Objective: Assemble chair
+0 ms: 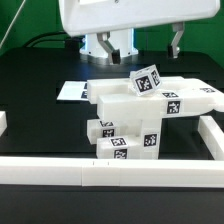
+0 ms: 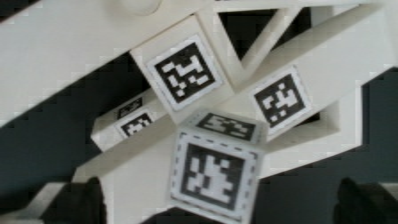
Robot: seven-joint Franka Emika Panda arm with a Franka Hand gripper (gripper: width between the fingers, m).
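The chair parts (image 1: 135,115) stand together as a white blocky cluster at the table's middle. A flat slab (image 1: 188,98) reaches toward the exterior view's right. A tilted tagged block (image 1: 148,79) sits on top, and tagged leg blocks (image 1: 122,146) are at the front. In the wrist view the X-braced frame (image 2: 267,40) and several tagged blocks (image 2: 187,70) fill the picture from close up. My gripper (image 2: 217,208) is open, with one dark finger (image 2: 75,203) at each side. A tagged block (image 2: 214,172) lies between them in the picture. I cannot tell whether they touch it. In the exterior view the arm's white body (image 1: 125,15) hangs over the parts.
The marker board (image 1: 72,90) lies flat behind the parts, on the exterior view's left. Long white border rails run along the front (image 1: 100,172) and the right (image 1: 212,135), with a short piece at the left edge (image 1: 3,122). The robot base (image 1: 105,45) stands at the back.
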